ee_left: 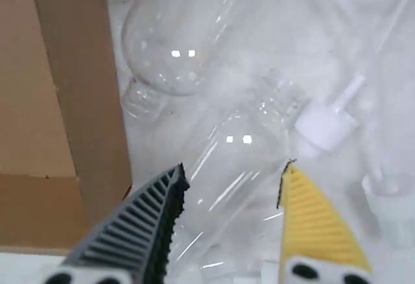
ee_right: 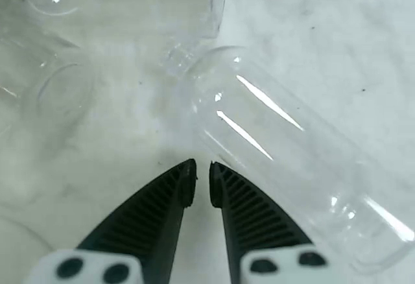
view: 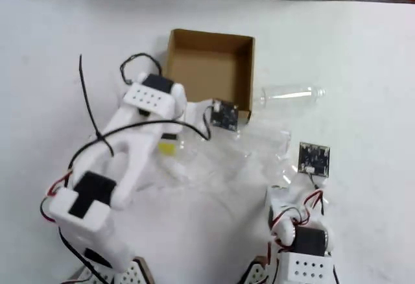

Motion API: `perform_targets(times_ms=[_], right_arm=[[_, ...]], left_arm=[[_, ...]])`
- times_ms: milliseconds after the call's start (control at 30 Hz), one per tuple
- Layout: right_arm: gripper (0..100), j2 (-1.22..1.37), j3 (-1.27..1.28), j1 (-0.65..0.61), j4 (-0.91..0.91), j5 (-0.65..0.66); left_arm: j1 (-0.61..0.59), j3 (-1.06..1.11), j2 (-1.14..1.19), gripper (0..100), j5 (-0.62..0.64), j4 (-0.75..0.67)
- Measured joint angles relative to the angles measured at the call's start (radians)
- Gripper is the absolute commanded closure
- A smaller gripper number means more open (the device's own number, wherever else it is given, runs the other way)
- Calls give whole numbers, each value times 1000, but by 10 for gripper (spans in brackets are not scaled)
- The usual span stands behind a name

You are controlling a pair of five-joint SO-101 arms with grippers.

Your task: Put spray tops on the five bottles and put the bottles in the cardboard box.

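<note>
hovering by the cardboard box [ee_left: 71, 102], left fingers [ee_left: 139, 225] gape astride a bottle [ee_left: 240, 167]; right fingers [ee_right: 162, 213] nearly closed.

A: I see the cardboard box [view: 211, 70] upright, open-topped, one clear bottle [view: 292, 94] lying on its side just right of it
B: And the rest?
A: More clear bottles [view: 259, 144] lie jumbled before it, a white spray top [ee_left: 324, 125] among them
</note>
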Motion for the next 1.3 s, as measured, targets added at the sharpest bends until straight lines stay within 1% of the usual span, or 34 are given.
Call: perform_targets(times_ms=[133, 367, 533, 600, 733, 767, 833, 900, 1000, 1133, 1233, 1300], right_arm=[[981, 0, 0, 5, 0, 0], [981, 0, 0, 5, 0, 0], [981, 0, 0, 5, 0, 0], [981, 0, 0, 5, 0, 0], [981, 0, 0, 5, 0, 0], [981, 0, 0, 5, 0, 0], [981, 0, 0, 5, 0, 0], [981, 0, 0, 5, 0, 0], [981, 0, 0, 5, 0, 0], [981, 0, 0, 5, 0, 0], [981, 0, 0, 5, 0, 0], [981, 0, 0, 5, 0, 0]], left_arm=[[-12, -23, 38, 753, -14, 11], [-17, -52, 143, 752, -14, -41], [-18, -92, 186, 762, -14, -37], [-18, -92, 186, 807, -12, -37], [-18, -94, 186, 958, -12, -35], [-17, -94, 186, 979, -11, -34], [-9, -97, 186, 979, -11, -20], [0, -110, 187, 979, -11, 12], [18, -167, 209, 979, 6, 124], [44, -279, 236, 980, 140, 310], [43, -396, 236, 980, 244, 445], [41, -431, 235, 980, 315, 480]])
